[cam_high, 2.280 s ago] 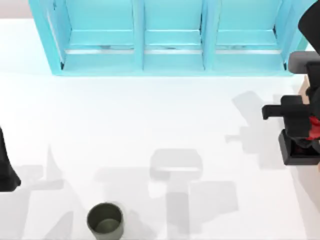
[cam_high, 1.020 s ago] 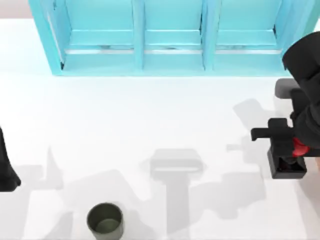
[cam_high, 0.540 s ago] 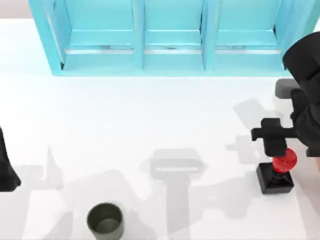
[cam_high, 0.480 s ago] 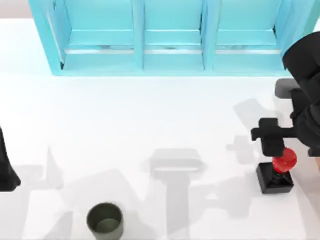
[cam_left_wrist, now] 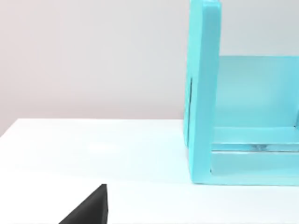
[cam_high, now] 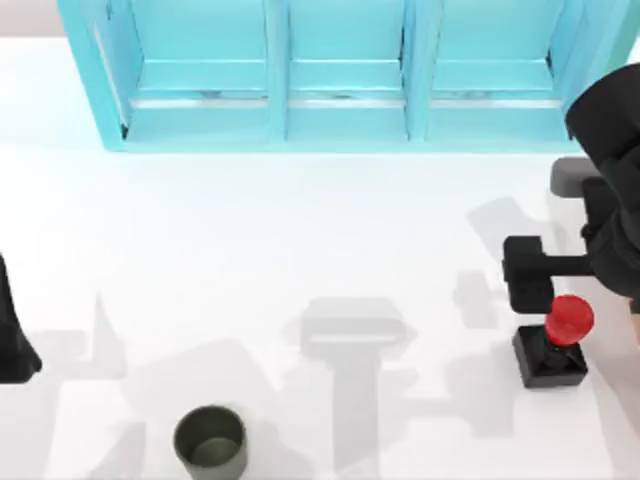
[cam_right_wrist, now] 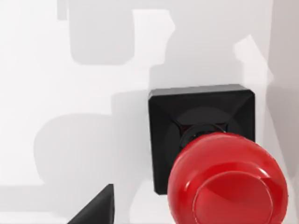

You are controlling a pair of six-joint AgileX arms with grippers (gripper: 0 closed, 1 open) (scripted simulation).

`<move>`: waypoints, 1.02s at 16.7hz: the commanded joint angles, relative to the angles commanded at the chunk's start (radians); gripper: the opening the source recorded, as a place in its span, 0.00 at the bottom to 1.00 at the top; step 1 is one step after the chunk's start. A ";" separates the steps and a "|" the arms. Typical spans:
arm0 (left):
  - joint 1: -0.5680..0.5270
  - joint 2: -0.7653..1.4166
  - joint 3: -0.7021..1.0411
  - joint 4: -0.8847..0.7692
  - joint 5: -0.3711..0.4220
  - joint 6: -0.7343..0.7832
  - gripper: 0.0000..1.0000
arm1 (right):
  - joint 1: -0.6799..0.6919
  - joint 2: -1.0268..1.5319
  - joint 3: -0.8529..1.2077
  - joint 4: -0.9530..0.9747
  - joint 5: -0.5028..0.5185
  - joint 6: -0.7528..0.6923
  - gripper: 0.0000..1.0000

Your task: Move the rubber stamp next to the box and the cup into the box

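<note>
Stamp's down, let go!
My right claw (cam_high: 548, 300) is still down at the rubber stamp (cam_high: 553, 345), wide open. It stands on bench, right side. Cup (cam_high: 210, 441) next; left arm parked.

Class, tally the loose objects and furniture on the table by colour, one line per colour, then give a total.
Black and red: 1, stamp
Olive green: 1, cup
Turquoise: 1, shelf
Total: 3
</note>
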 joint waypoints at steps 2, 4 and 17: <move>0.000 0.000 0.000 0.000 0.000 0.000 1.00 | 0.001 0.000 0.001 -0.001 0.000 0.000 1.00; 0.000 0.000 0.000 0.000 0.000 0.000 1.00 | 0.002 0.003 0.024 -0.024 0.000 0.001 1.00; 0.000 0.000 0.000 0.000 0.000 0.000 1.00 | -0.001 -0.007 0.239 -0.249 -0.001 -0.002 1.00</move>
